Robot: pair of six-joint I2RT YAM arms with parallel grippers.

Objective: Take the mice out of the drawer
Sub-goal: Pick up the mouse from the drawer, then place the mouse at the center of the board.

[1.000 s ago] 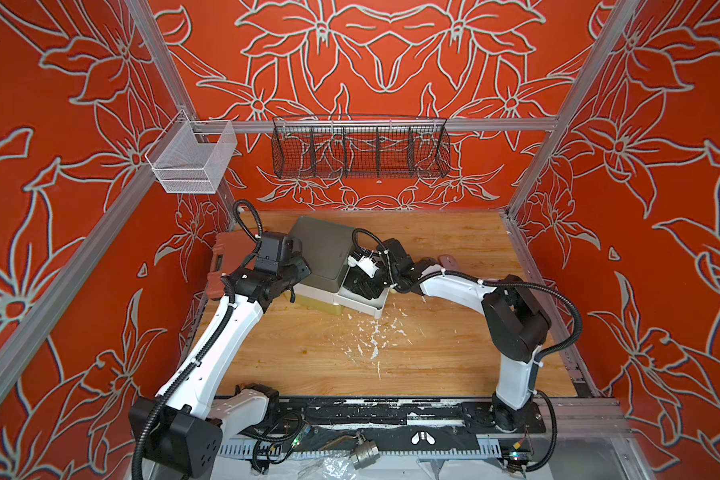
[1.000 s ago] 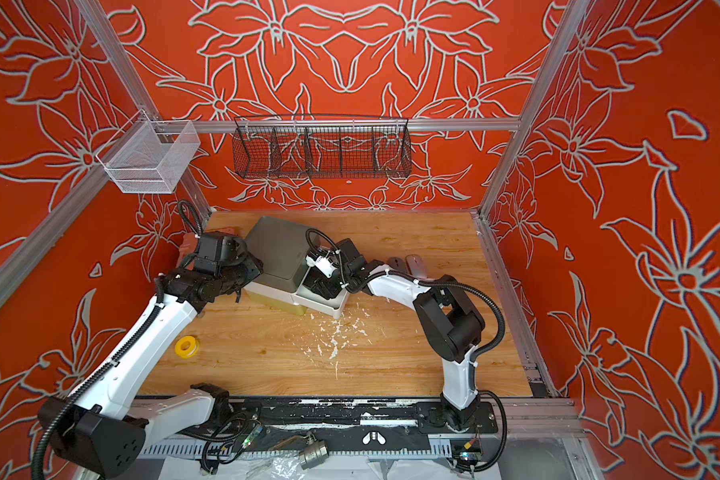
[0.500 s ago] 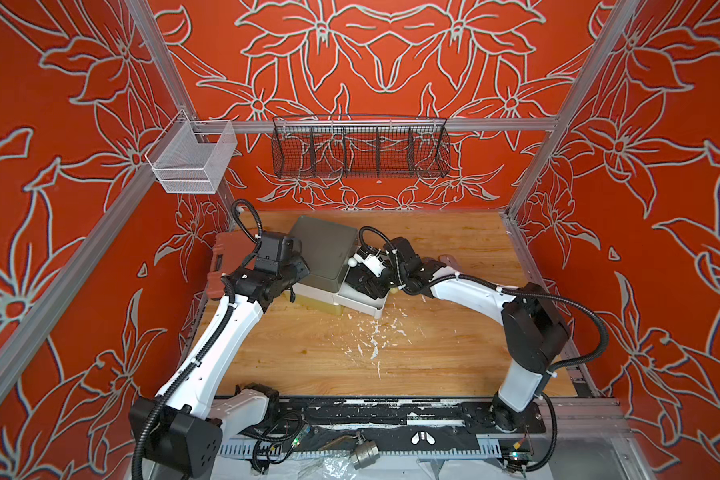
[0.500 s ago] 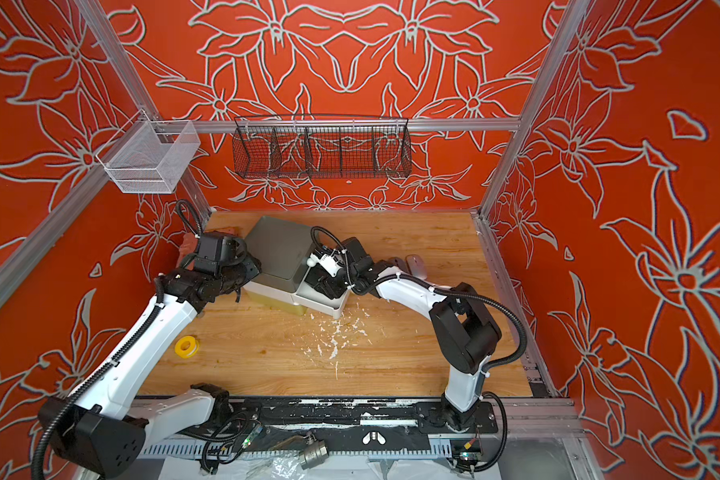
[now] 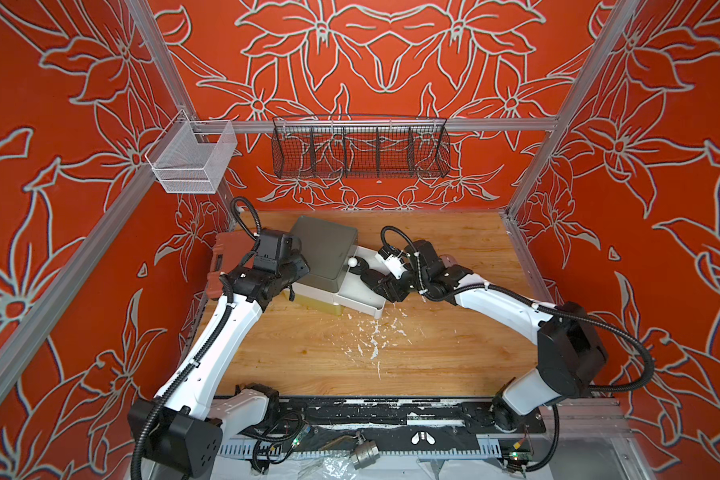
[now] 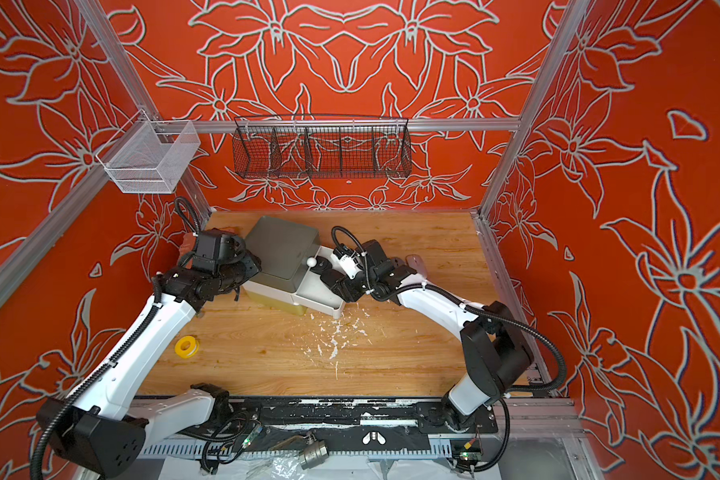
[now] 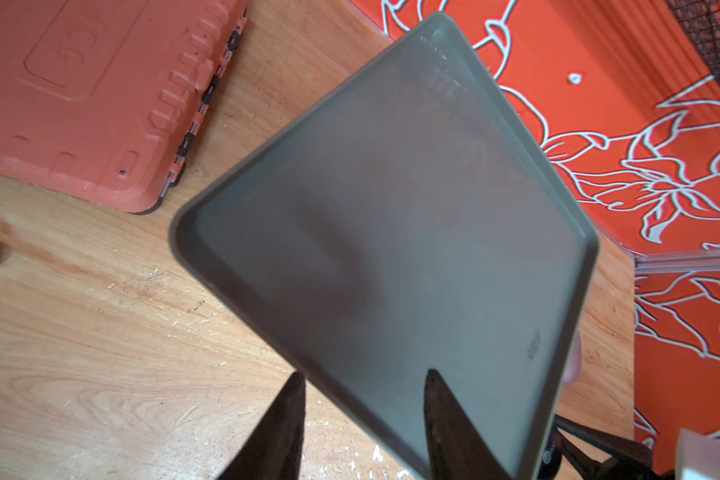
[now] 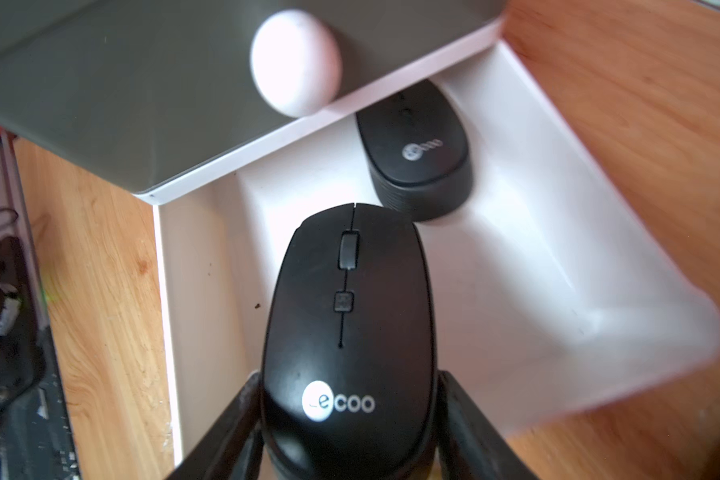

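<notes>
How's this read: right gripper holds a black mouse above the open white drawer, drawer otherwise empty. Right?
Not empty: the right wrist view shows a second black mouse lying at the back of the white drawer. The rest holds: the right gripper holds a black mouse above it.

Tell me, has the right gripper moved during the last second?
Yes. In a top view the right gripper, shut on a black mouse, has drawn back from the white knob, out along the open drawer.
</notes>
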